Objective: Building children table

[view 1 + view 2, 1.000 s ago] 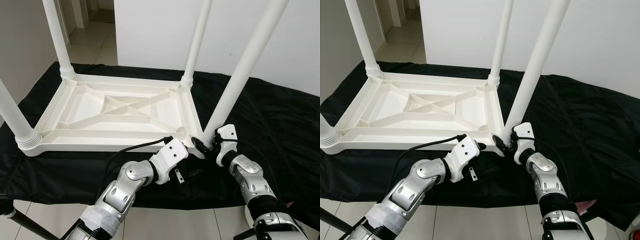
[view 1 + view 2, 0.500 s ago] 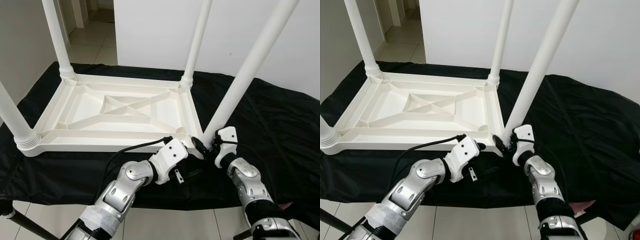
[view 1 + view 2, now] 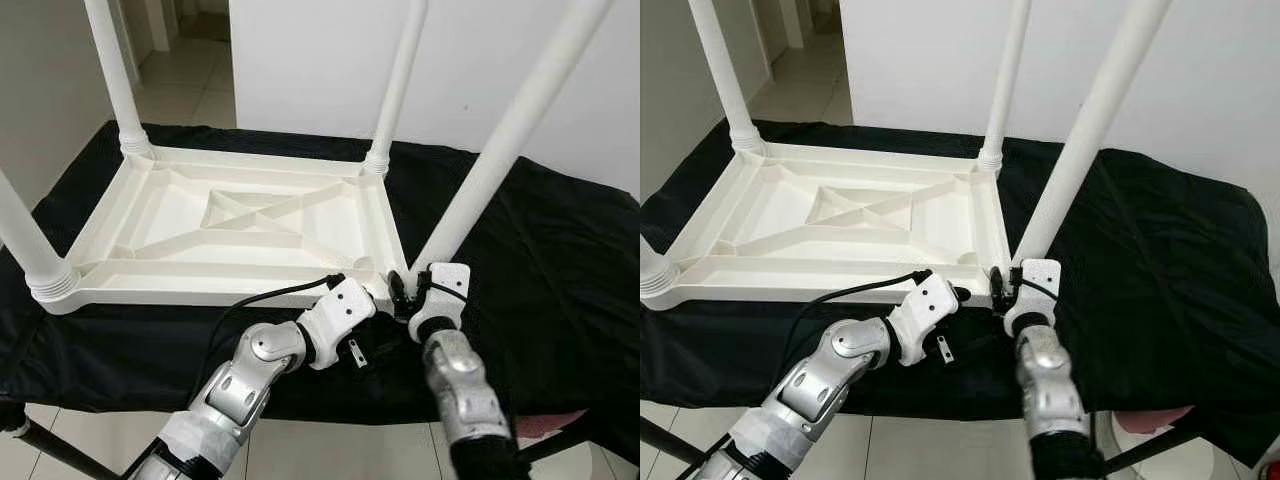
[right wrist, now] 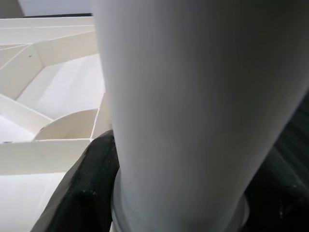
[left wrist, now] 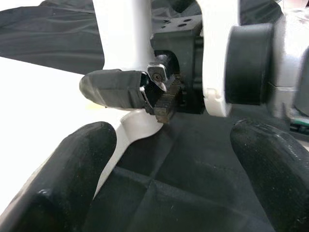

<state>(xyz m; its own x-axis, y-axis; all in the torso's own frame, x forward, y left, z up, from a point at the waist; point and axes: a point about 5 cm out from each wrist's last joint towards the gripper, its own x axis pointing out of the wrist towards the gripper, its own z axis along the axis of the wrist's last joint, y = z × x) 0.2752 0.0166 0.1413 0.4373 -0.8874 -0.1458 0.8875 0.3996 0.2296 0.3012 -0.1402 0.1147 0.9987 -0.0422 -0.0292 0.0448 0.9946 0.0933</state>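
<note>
A white plastic children's table lies upside down on a black cloth. Three legs stand in its corners: far left, far right and near left. The fourth leg leans to the right from the near right corner. My right gripper is shut on this leg's base, and the leg passes between its black fingers. My left gripper is open just in front of that same corner, with nothing between its fingers.
The cloth covers a low surface whose front edge is near me, with tiled floor below it. A white wall stands behind and a hallway opens at the far left. A cable runs along my left forearm.
The near right leg has tipped further to the right. My right forearm has swung left and now points straight at the corner. The left arm has hardly moved.
</note>
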